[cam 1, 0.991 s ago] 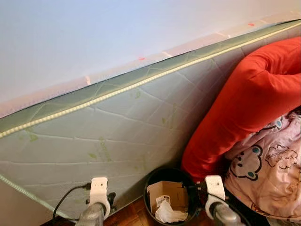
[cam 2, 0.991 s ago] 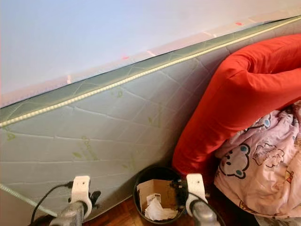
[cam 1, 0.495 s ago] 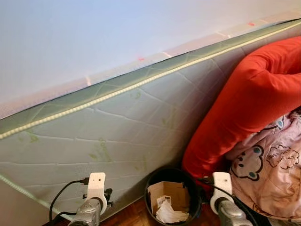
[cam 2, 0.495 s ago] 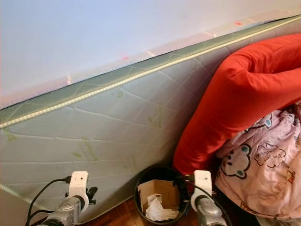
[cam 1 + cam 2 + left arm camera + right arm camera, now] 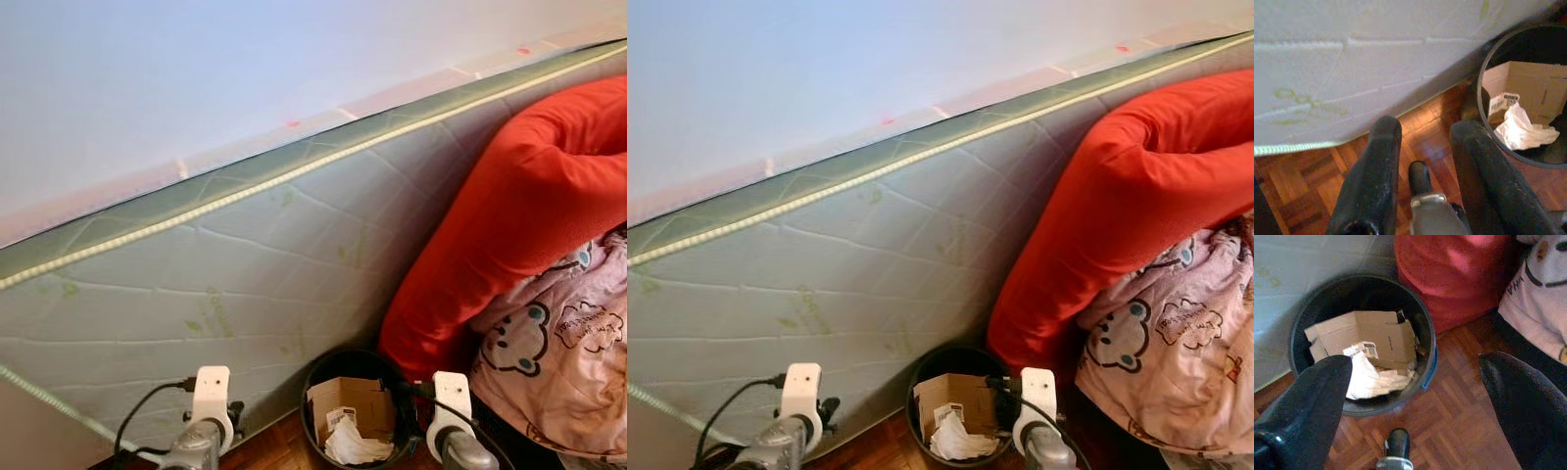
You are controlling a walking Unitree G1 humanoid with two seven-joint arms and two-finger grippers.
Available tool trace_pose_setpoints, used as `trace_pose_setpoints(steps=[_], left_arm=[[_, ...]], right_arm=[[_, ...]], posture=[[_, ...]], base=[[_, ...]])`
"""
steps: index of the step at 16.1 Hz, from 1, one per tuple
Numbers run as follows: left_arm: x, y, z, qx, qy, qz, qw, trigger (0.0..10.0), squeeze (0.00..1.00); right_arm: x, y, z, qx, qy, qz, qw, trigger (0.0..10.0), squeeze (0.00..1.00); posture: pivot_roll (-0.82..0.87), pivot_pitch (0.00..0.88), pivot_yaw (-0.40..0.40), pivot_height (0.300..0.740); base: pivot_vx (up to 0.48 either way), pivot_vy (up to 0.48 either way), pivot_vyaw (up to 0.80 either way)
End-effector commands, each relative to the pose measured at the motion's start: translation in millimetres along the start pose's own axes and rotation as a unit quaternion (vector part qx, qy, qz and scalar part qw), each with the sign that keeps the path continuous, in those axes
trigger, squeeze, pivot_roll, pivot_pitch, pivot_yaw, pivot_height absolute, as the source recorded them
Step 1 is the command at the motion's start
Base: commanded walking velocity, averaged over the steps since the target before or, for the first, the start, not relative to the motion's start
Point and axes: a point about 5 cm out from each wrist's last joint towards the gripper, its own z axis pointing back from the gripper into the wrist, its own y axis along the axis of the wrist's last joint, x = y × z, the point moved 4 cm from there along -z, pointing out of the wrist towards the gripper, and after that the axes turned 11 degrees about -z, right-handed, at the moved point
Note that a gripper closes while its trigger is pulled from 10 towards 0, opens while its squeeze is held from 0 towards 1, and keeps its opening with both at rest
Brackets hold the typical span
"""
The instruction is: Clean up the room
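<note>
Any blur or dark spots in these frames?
Eye views: sharp, evenly lit, pale wall slightly washed out. Left wrist view: mattress soft, near claw out of focus. Right wrist view: bin interior shadowed, fingers blurred.

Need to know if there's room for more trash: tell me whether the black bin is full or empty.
Partly full. The bin stands upright on the wood floor, holding a cardboard box and crumpled white paper, with its dark inner wall bare above them.

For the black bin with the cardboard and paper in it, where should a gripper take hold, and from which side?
Probably the bin rim on its floor-facing side, from above, one finger inside and one outside. The mattress and red cushion crowd its back, and the cardboard and crumpled paper leave that rim free. The right gripper, open, is nearest.
</note>
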Motion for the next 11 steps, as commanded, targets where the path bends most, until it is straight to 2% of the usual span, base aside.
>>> trace_pose_setpoints(steps=[1,3,8,11], left_arm=[[-2.7,-8.5,1.0,-0.017,0.006,0.001,1.000,10.0,0.00],[-4.1,-11.6,1.5,-0.024,0.006,-0.003,1.000,10.0,0.00],[-4.5,-25.9,4.6,-0.042,0.010,0.000,0.999,10.0,0.00],[-5.6,-26.3,4.6,-0.044,0.012,-0.006,0.999,10.0,0.00]], right_arm=[[5.7,-7.9,1.8,-0.011,-0.009,0.000,1.000,10.0,0.00],[2.5,1.1,-0.8,-0.007,-0.012,0.007,1.000,10.0,0.00],[1.5,3.2,-1.8,-0.013,-0.008,0.004,1.000,10.0,0.00],[-7.7,9.5,-3.7,-0.011,0.007,0.021,1.000,10.0,0.00]], posture=[[-0.07,0.000,-0.001,0.740],[-0.07,0.000,-0.006,0.740],[-0.06,0.000,-0.016,0.740],[-0.05,0.000,-0.025,0.740]], base=[[0.000,0.000,0.00],[0.000,0.000,0.00],[0.000,0.000,0.00],[0.000,0.000,0.00]])
